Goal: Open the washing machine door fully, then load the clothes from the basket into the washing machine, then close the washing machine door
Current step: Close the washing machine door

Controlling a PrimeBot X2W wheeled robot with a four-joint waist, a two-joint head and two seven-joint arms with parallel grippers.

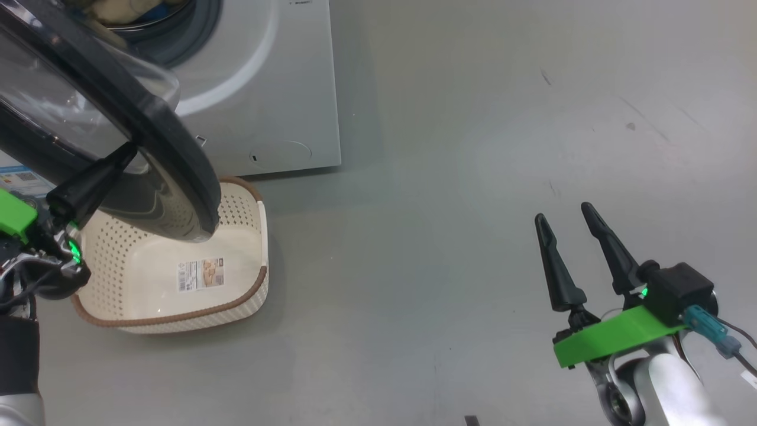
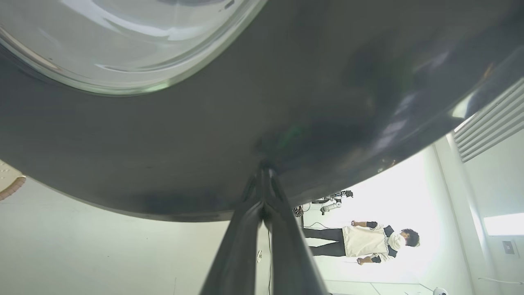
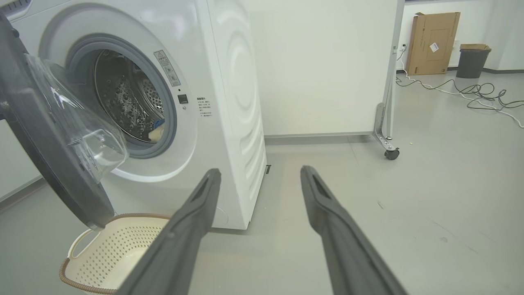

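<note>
In front of the big white front-loading washing machine point(image 1: 278, 89), the left gripper point(image 1: 125, 154) has its two long dark fingers point(image 1: 94, 177) pressed together, tips against the glossy face of the large round black washing machine door point(image 1: 177, 171), which stands swung out from the machine's front. Under the door's lower edge, just in front of the machine, the small cream-white perforated plastic basket point(image 1: 177, 319) with a brown rim sits on the grey floor point(image 1: 443, 177). The pale cream-yellow clothes point(image 3: 156, 131) lie inside the machine's steel drum point(image 3: 131, 106). Well right of the machine, the right gripper point(image 1: 564, 213) hovers above the floor, fingers wide apart.
</note>
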